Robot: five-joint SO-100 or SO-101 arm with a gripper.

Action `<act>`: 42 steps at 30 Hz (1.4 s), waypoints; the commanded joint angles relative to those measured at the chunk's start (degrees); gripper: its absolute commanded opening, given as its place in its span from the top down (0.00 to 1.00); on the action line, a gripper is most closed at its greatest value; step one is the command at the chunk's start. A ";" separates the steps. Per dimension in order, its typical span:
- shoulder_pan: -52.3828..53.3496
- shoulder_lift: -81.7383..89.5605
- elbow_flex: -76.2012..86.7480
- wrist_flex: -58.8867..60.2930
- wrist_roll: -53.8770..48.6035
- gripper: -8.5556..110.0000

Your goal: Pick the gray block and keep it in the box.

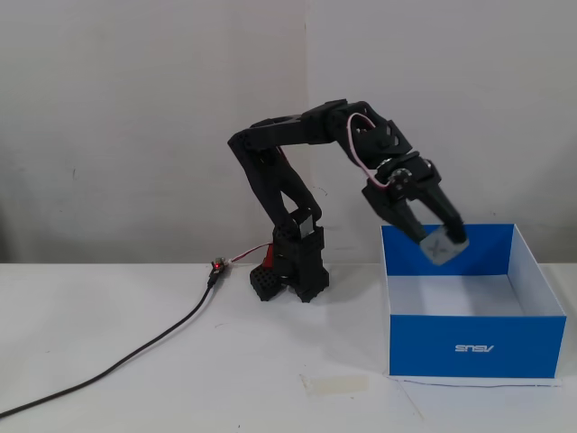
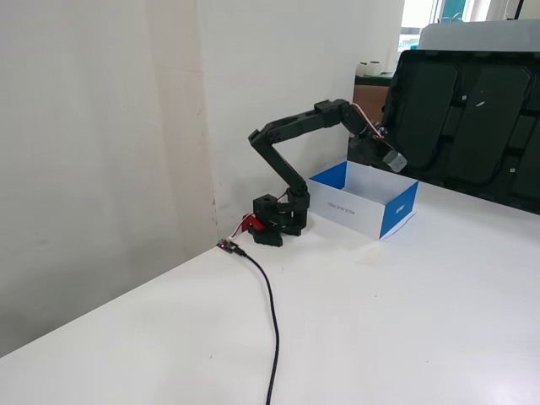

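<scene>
The gray block (image 1: 440, 246) is a small plastic cube with rounded edges and a recessed face, so it has no long axis; it sits tilted, one corner lowest, its recessed face toward the camera. The black gripper (image 1: 442, 240) is closed on it, fingers pointing down at either side. Block and gripper hang over the box (image 1: 471, 347), near its front wall. The box is shallow cardboard, blue-walled and white-floored, standing on the white desk (image 1: 135, 379).

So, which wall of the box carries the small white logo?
The long blue front wall of the box, the one facing the camera in a fixed view. The other walls visible there show none.
</scene>
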 commanded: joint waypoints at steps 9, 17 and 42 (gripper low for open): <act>-14.06 2.90 6.06 -8.09 -0.44 0.92; -15.56 1.05 4.57 -4.57 -1.67 0.75; 26.72 12.39 5.54 9.58 -16.79 0.93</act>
